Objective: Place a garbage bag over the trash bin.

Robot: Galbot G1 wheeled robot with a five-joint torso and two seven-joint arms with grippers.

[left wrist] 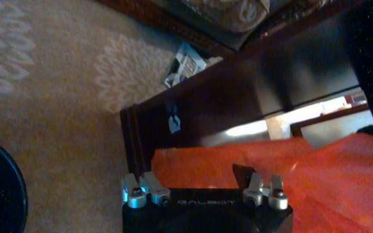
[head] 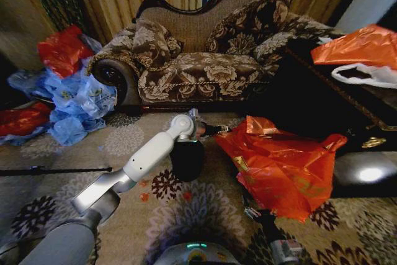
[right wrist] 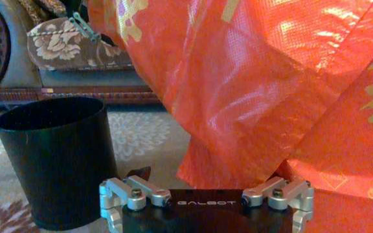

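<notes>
The bag [head: 282, 169] hangs bunched at the bin's [head: 187, 159] three o'clock, both standing on the carpet [head: 124, 141]. The left gripper [head: 217, 130] is closing on its top corner; the right gripper [right wrist: 206, 187] is open at a lower fold. Still bunched shut, the bag's mouth could miss the rim, or a tug could tip the light bin.

The glossy orange-red bag [head: 280, 166] spreads crumpled across the frame's centre-right, just beside the upright, open black bin [head: 187, 159].
</notes>
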